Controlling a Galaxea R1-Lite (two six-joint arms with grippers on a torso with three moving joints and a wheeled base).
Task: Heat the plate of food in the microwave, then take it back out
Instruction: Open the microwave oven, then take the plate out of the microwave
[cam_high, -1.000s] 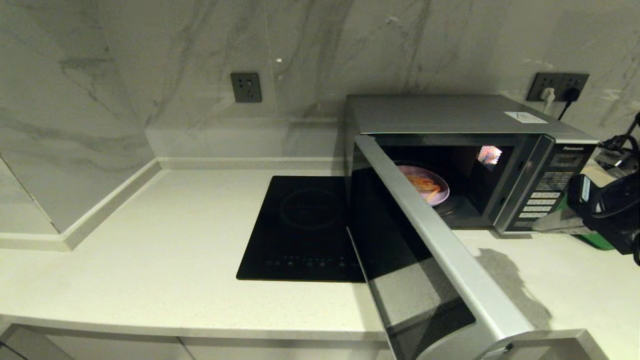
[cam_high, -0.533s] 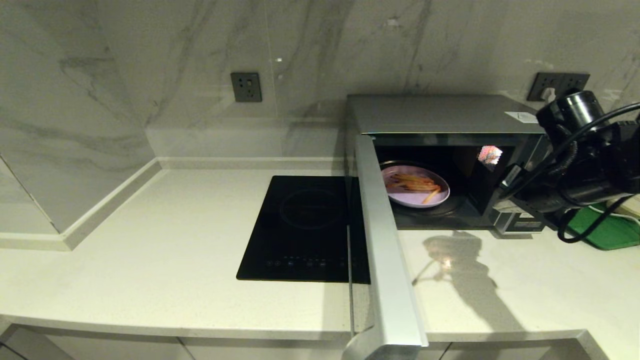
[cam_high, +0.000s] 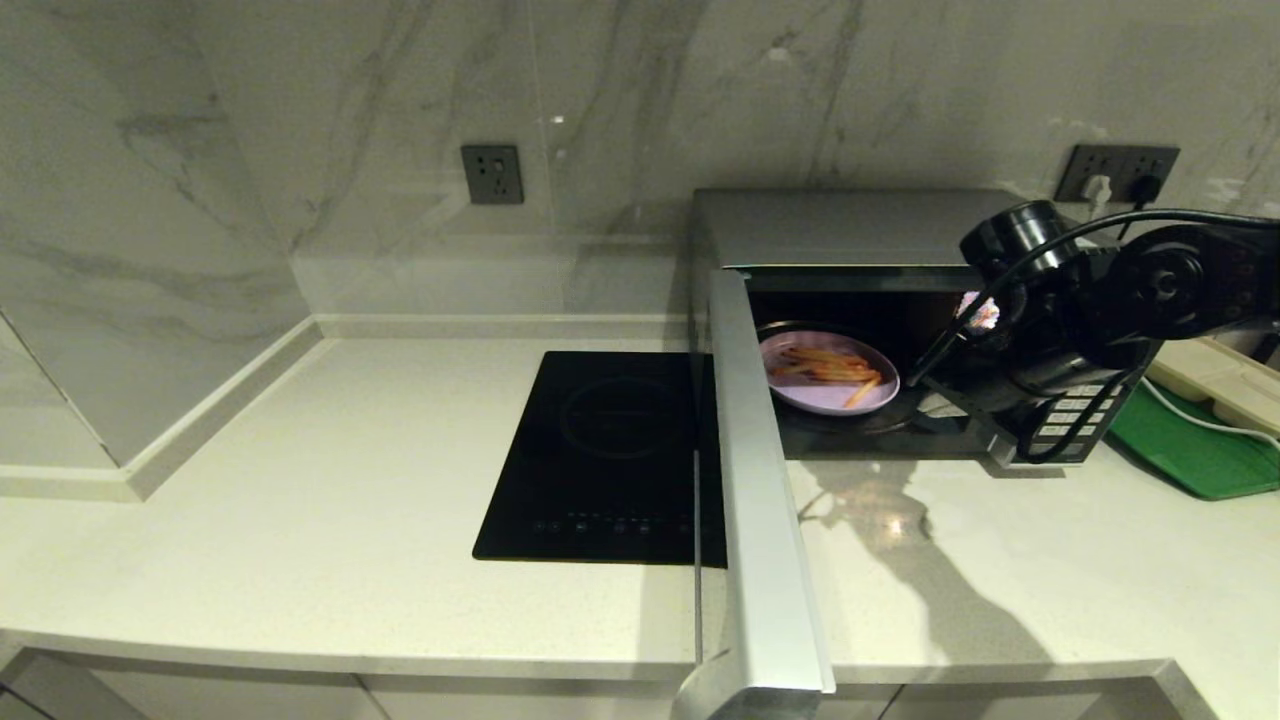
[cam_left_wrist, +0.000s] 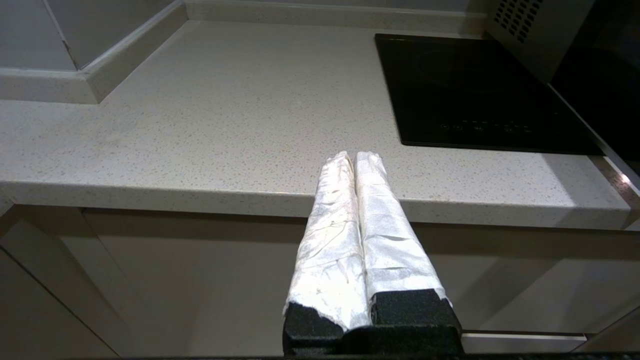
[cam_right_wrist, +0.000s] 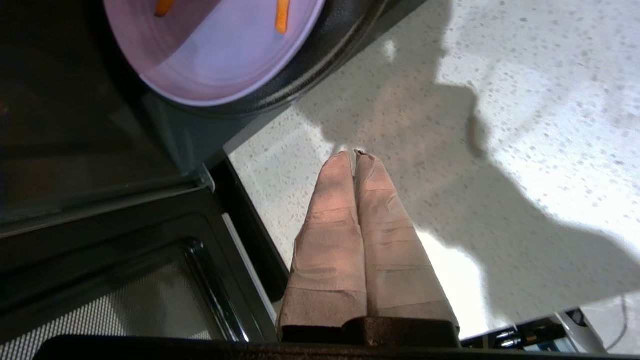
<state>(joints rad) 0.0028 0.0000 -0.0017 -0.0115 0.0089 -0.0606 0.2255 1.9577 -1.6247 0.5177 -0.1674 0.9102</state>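
The microwave (cam_high: 850, 225) stands at the back right of the counter, its door (cam_high: 760, 500) swung wide open toward me. Inside, the plate of food (cam_high: 835, 385) rests on the dark turntable, a pale lilac plate with orange fries. My right gripper (cam_high: 937, 405) hovers shut and empty at the lower right corner of the opening, in front of the keypad and short of the plate. The right wrist view shows its taped fingers pressed together (cam_right_wrist: 354, 156) over the counter, the plate (cam_right_wrist: 220, 55) ahead. My left gripper (cam_left_wrist: 354, 157) is shut and parked in front of the counter's front edge.
A black glass cooktop (cam_high: 610, 450) lies left of the open door. A green board (cam_high: 1190, 450) with a beige tray (cam_high: 1220, 375) on it sits right of the microwave. Plugs fill the wall socket (cam_high: 1115, 175) behind. The open door divides the counter front.
The door has swung from half open to fully open. My right arm has moved left from the frame's right edge to the microwave's opening. The plate has not moved.
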